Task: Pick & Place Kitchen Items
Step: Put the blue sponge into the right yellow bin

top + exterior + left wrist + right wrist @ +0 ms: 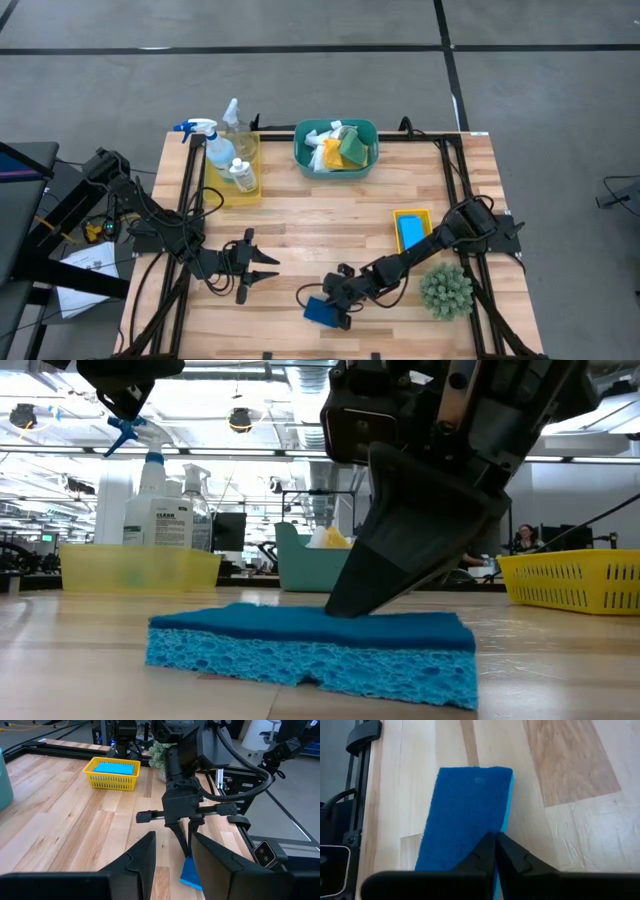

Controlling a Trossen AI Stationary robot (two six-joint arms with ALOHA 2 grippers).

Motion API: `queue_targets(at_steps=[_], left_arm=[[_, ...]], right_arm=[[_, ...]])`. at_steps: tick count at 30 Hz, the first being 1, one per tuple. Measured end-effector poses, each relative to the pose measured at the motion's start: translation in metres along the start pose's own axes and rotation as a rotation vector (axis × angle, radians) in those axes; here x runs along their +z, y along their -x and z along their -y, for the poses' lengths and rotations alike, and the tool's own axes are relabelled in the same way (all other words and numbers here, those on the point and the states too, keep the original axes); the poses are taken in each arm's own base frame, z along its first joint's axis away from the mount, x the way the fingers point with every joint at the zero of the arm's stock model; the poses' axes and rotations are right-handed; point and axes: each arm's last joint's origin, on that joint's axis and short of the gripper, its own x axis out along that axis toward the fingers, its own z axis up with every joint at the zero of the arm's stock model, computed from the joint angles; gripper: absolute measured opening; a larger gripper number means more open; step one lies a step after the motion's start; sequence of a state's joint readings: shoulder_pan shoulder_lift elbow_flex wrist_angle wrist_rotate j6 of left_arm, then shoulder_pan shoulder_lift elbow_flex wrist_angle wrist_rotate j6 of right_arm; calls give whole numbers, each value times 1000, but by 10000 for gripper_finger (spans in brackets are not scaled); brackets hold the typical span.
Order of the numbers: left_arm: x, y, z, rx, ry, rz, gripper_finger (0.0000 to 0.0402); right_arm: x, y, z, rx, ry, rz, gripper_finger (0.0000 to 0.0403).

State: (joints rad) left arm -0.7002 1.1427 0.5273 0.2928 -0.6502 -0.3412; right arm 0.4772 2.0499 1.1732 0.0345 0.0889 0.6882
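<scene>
A dark-blue sponge (322, 311) lies flat on the wooden table near its front edge; it also shows in the low view (310, 645) and the right wrist view (465, 810). My right gripper (332, 302) is shut, with its tips down on the sponge's top. My left gripper (272, 267) is open and empty, hovering left of the sponge with its fingers pointing toward the right arm (172, 840). A light-blue sponge (410, 233) lies in a small yellow basket. My right gripper has its shut fingertips (345, 608) on the sponge's dark top face (485, 827), toward one end and near a long edge. The fingers slant down from above. The sponge lies flat on the table.
A yellow tray (232, 192) at the back left holds a blue-trigger spray bottle (207, 140), a clear bottle (234, 120) and a small white bottle (241, 173). A teal basin (303, 152) at the back holds cloths. A spiky green plant (446, 290) stands at the front right.
</scene>
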Motion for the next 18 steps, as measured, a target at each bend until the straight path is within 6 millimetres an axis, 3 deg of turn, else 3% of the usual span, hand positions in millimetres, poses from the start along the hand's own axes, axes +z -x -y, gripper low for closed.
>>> queue_targets(at_steps=[18], left_arm=[[-1,0,0,3,-6,-7,122]], right_arm=[[4,0,4,-53,-8,55,1]])
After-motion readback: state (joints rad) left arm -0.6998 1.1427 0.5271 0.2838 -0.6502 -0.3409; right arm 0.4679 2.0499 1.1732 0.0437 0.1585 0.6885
